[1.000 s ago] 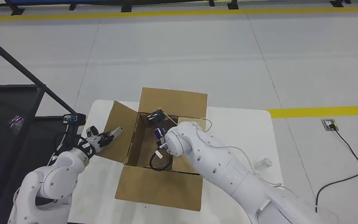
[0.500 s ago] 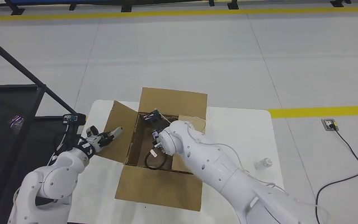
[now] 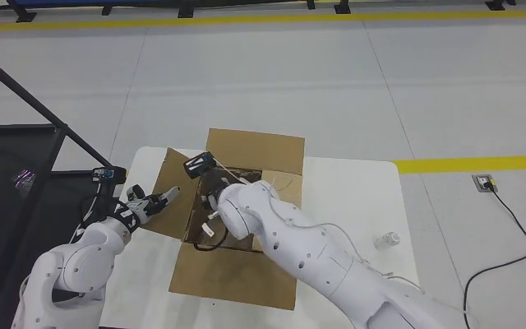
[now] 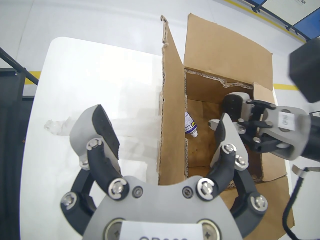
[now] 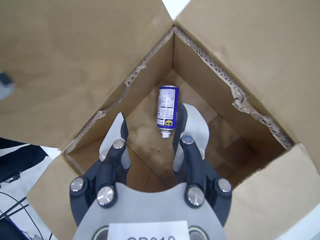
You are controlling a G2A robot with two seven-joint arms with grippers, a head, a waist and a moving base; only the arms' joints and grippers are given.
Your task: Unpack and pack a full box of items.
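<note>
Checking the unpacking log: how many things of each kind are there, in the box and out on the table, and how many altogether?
Cardboard box: 1
Blue spray can, lying inside the box: 1
Clear plastic items on the table: 2 (one, another)
Total: 4

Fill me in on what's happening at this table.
The right gripper hangs open inside the cardboard box, close to a blue spray can lying on the box floor. The left gripper, also open, sits astride the box's upright side flap without clamping it. Nothing is gripped yet.
</note>
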